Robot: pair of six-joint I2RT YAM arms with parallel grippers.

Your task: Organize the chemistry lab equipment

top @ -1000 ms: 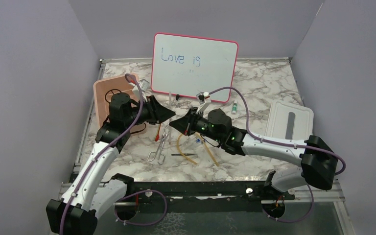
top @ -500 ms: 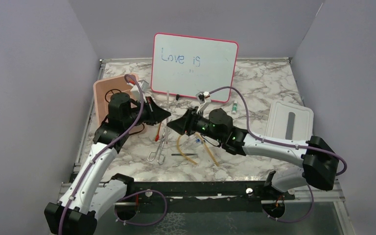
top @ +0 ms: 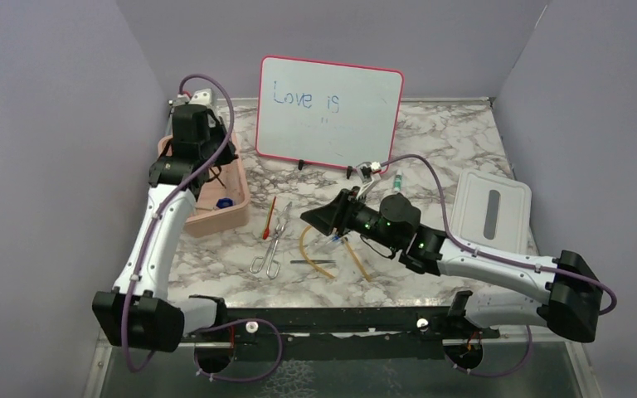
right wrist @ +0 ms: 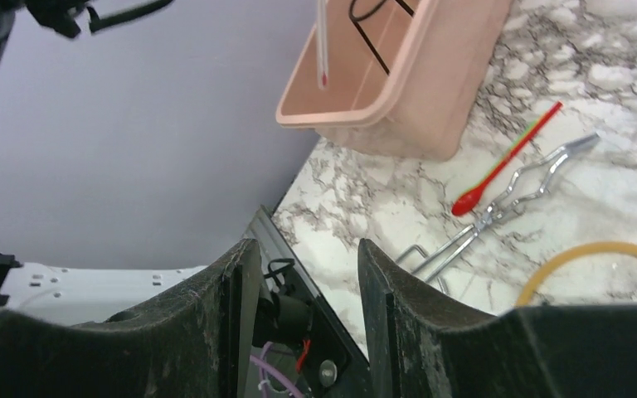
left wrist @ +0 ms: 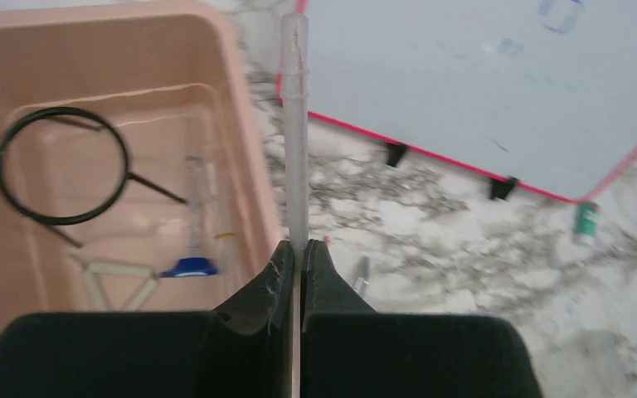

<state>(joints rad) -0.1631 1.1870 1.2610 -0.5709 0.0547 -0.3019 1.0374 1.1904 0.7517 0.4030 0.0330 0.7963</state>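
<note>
My left gripper (left wrist: 300, 247) is shut on a thin clear tube (left wrist: 295, 124) and holds it above the right rim of the pink bin (left wrist: 245, 141). Inside the bin lie a black wire ring tripod (left wrist: 62, 166), a blue-capped tube (left wrist: 192, 220) and a pale triangle (left wrist: 116, 282). My right gripper (top: 311, 217) stands open and empty over the middle of the table. Below it lie the red-tipped spatula (top: 270, 217), metal tongs (top: 272, 245), tan rubber tube (top: 315, 249) and thin dark rod (top: 311, 262).
The pink-framed whiteboard (top: 329, 112) stands at the back. A small green-labelled vial (top: 397, 181) lies by its right foot. The white lid (top: 489, 203) rests at the right. Grey walls close in both sides.
The left arm has carried the clear tube from the table's middle back over the bin. The right gripper has opened and drawn back to the right.
</note>
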